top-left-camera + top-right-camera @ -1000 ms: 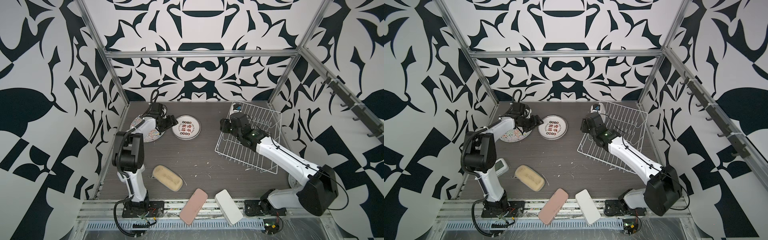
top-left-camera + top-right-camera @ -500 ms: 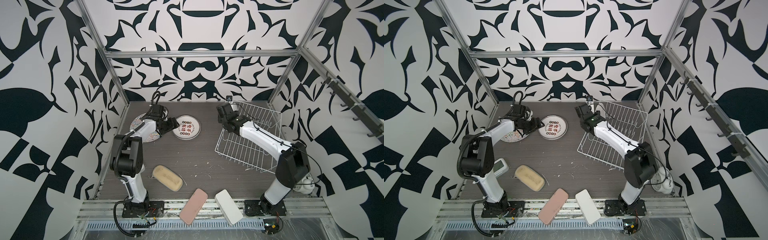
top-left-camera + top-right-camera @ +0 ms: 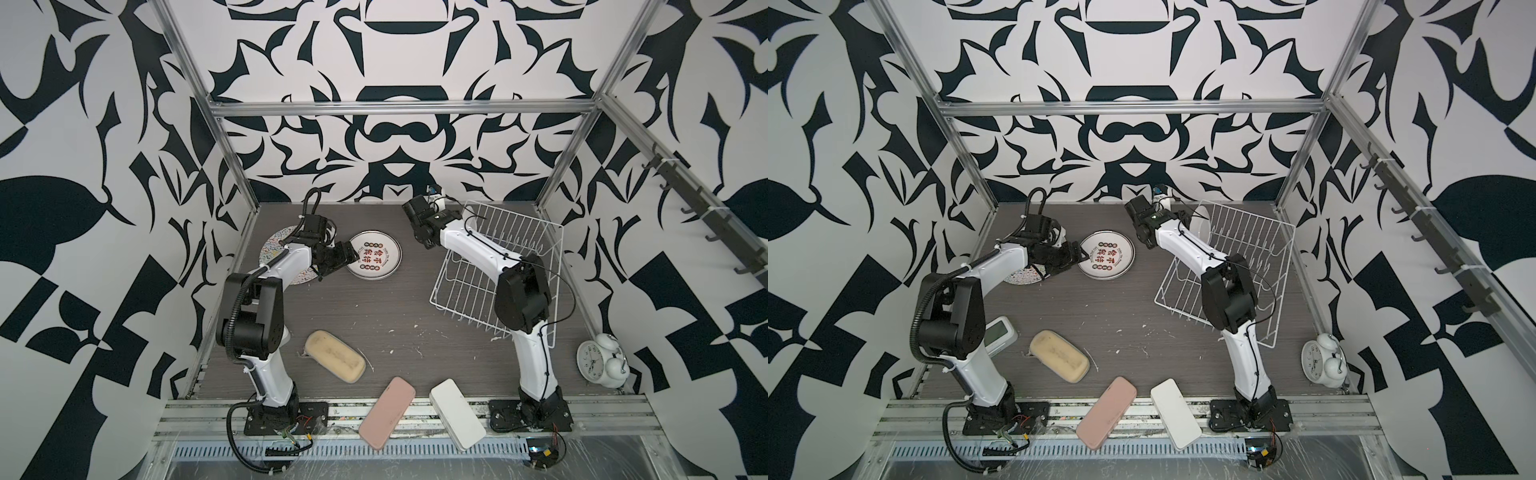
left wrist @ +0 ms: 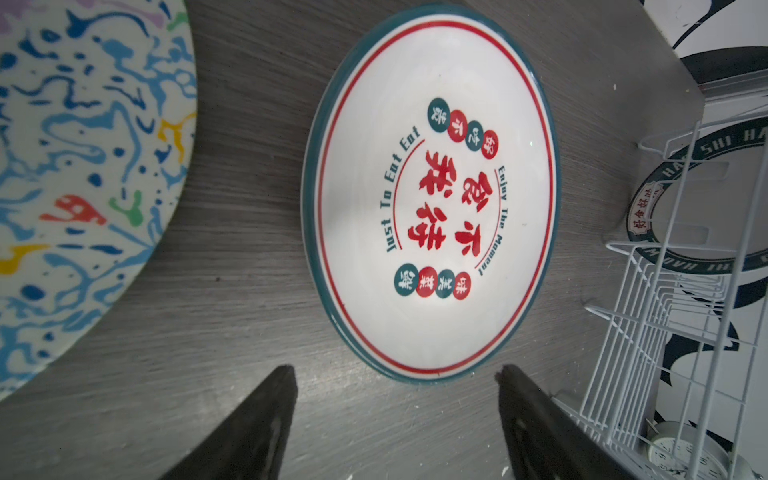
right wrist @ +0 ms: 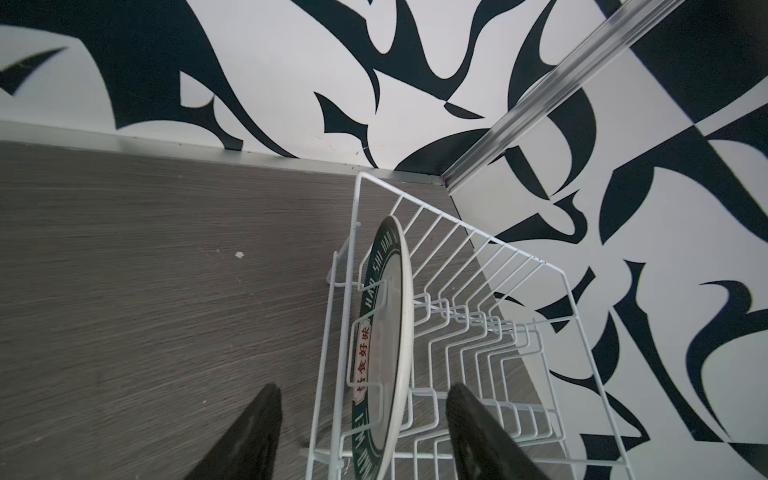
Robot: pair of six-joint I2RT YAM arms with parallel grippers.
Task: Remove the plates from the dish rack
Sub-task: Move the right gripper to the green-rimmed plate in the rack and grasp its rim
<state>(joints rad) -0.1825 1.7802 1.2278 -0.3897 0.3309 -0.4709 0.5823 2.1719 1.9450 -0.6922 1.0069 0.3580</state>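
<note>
The dish rack, right of centre in both top views, shows one plate left: the dark-lettered plate, white-backed, standing on edge between prongs at the rack's upper-left corner. Within the last second the right gripper has swung from mid-rack to that corner and is now lined up over the plate's rim, jaws released and not touching, so the last pick appears imminent. The left gripper, released and empty, remains beside the red-character plate, which lies face up on the counter near the squiggle plate.

Red-character plate beside squiggle plate, dish rack at right
</note>
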